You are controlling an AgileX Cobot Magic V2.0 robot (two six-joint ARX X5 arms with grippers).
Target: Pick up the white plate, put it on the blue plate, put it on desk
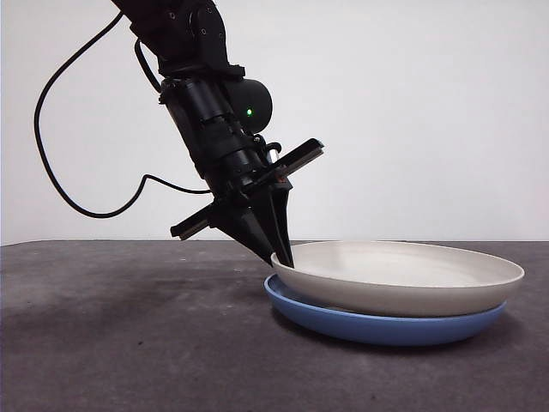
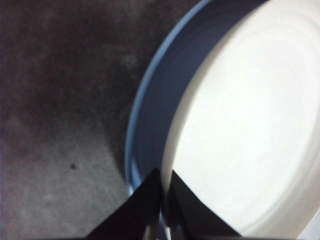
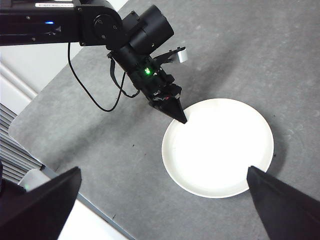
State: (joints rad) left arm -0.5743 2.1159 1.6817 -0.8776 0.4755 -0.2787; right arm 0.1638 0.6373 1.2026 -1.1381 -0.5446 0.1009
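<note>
Pinching the white plate rim, left claw closed; blue plate beneath.

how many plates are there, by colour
white plate: 1, stacked on the blue one, its rim pinched by the left gripper
blue plate: 1, resting on the desk
total: 2 plates
</note>
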